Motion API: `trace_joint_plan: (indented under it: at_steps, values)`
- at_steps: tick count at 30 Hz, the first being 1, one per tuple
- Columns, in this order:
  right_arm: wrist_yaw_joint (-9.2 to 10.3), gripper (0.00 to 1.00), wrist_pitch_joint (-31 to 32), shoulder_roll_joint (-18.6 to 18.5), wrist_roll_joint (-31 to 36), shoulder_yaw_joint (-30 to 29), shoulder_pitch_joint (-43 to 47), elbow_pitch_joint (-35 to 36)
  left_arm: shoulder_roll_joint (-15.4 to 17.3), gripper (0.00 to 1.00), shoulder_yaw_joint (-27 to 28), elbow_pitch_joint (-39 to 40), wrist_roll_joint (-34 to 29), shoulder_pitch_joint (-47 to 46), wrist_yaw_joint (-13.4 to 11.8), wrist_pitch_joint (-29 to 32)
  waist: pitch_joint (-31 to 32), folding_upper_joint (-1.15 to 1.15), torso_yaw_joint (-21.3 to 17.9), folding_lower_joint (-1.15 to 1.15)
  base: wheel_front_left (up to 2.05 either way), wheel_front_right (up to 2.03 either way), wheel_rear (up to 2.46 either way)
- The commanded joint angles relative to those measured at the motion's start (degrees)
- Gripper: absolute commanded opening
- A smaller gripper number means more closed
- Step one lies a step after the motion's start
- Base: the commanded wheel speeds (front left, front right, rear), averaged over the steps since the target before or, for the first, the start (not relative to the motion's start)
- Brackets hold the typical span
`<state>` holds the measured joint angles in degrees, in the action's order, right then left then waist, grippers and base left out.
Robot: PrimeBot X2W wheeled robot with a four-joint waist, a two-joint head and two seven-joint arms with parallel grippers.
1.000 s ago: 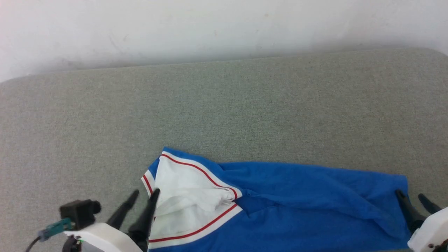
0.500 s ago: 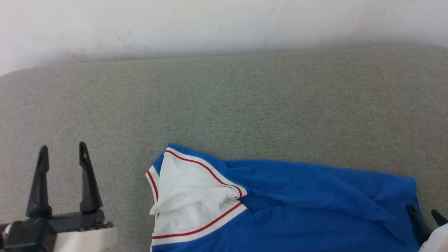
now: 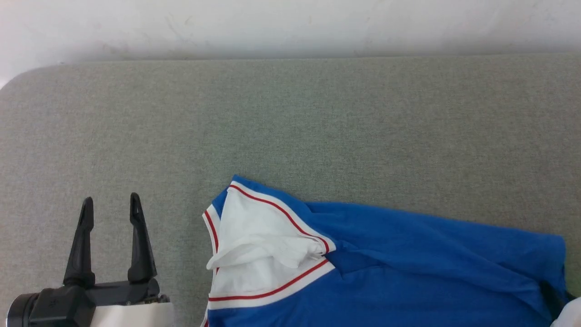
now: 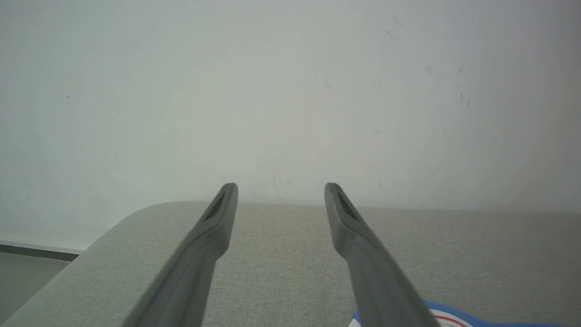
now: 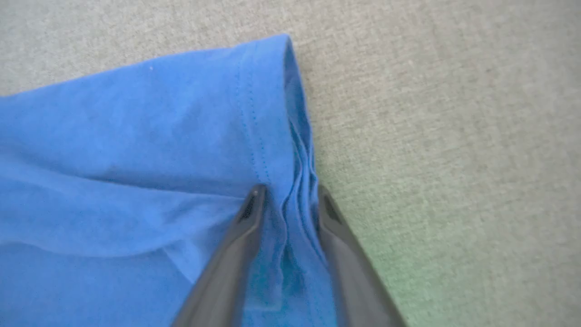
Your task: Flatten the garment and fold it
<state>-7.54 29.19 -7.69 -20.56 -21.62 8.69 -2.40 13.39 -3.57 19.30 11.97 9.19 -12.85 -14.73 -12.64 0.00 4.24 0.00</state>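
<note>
My left gripper (image 3: 111, 198) hangs over bare grey table (image 3: 317, 127) with its fingers spread as wide as they go and nothing between them. In the left wrist view the gap between the two tips frames the far edge of the table and the pale wall (image 4: 290, 91) behind it. The rounded corner of the table lies off beyond the left finger.

The garment (image 3: 408, 254) lies on the table to the right of those fingers, apart from them. A corner of its striped edge just peeps in beside the right finger at the bottom of the left wrist view. The end nearest my left fingers is a white sleeve (image 3: 258, 227), rumpled and folded on itself, bordered by red-and-white trim (image 3: 281, 290). From there the royal-blue body runs away to the right in long soft creases.

My right gripper (image 5: 290, 190) is at that far blue end. Its fingers have the stitched hem (image 5: 254, 113) between them, partway closed, with the cloth gathered into narrow pleats that touch both inner faces. Most of the blue cloth spreads out to the left of these fingers and ahead of them. To the right of them is bare table.
</note>
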Motion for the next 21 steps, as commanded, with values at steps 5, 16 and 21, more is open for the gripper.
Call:
trace_joint_plan:
  at_steps: [5,16,21]
  values:
    - [0.05,0.0,0.5,0.5,-1.1,1.0,-0.8,-0.4,-0.9,1.0,0.9,-0.7,-1.1,-1.0,1.8,-0.3,0.3,0.0,-0.2,0.0,0.0,0.0,0.0]
    - [0.05,0.0,-3.2,-4.8,3.8,-10.8,-2.9,-0.4,-2.5,1.0,1.4,-3.0,-2.0,0.8,4.3,-0.3,4.0,0.0,-1.2,0.0,0.0,0.0,0.0]
    - [0.05,0.0,-1.9,-3.6,3.5,-10.5,-2.1,1.3,-3.4,1.0,1.9,-3.6,-2.2,1.4,5.0,-0.3,5.0,0.0,-1.0,0.0,0.0,0.0,0.0]
